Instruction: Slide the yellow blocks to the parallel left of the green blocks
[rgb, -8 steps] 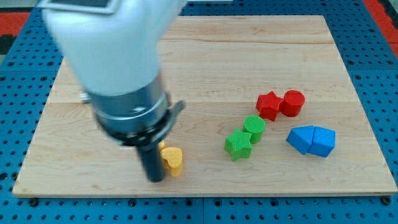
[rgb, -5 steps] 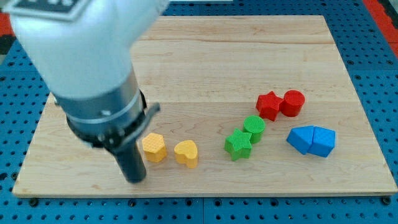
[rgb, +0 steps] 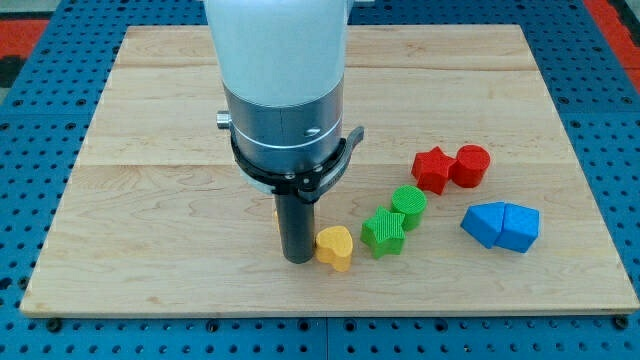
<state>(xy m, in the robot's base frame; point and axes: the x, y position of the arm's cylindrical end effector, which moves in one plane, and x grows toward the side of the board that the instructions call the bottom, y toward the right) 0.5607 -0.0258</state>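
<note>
Yellow heart block (rgb: 335, 247) touching my tip (rgb: 297, 259), seemingly, its right

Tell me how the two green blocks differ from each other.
The green star block has pointed, notched edges; the green cylinder is round. The star lies nearer the view's bottom and left, closer to the yellow heart block and my tip; the cylinder sits up and right of it. Both are ribbed green and touch each other.

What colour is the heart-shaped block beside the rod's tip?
Yellow heart block, seen in the camera view, right of my tip.
</note>
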